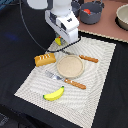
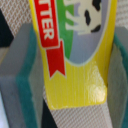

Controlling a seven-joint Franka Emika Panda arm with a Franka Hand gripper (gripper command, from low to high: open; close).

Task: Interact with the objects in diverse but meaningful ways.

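In the wrist view, a yellow block [image 2: 80,85] with a red label fills the space between my two grey, green-edged fingers [image 2: 20,75]. My gripper [image 2: 70,70] is shut on it. In the exterior view the gripper [image 1: 60,43] is low over the far edge of the striped placemat [image 1: 100,75], with a bit of the yellow block [image 1: 58,41] showing under it. The bread loaf [image 1: 44,59] lies just in front of the gripper. A banana [image 1: 53,93] rests near the mat's front edge. The red tomato [image 1: 87,11] sits in a grey pot [image 1: 92,15] at the back.
A round wooden plate [image 1: 68,66] sits mid-mat. A wooden-handled knife [image 1: 84,58] lies behind it and a wooden-handled fork [image 1: 66,80] in front. A beige bowl [image 1: 122,16] stands at the exterior view's far right. A black cable hangs from the arm.
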